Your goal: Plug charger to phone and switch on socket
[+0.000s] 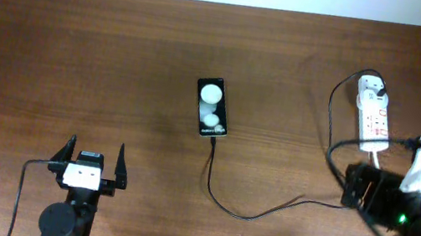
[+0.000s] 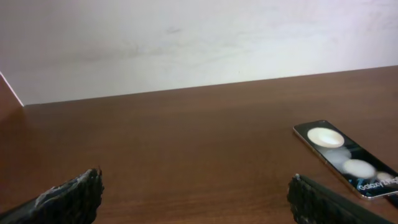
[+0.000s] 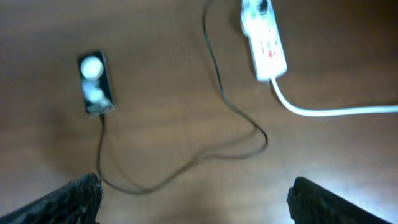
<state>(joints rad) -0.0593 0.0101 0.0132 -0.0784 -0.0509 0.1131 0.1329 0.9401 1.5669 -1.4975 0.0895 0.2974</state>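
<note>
The phone lies on the table left of the socket, with the charger reaching its near end. The right wrist view best shows the socket's thick cord. The jaws of the left gripper and right gripper gape, empty.

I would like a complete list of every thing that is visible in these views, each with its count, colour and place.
phone: 1, glossy black with two white glare spots, middle of the table
charger: 1, thin black cable with a white plug, running from the phone's near end in a curve to the socket
socket: 1, white strip with red marks, far right of the table
thick cord: 1, white, leaving the socket's near end
table: 1, brown wood, under everything
wall: 1, white, behind the table
left gripper: 1, black fingers, open, near left, holding nothing
right gripper: 1, black fingers, open, near right, holding nothing
</note>
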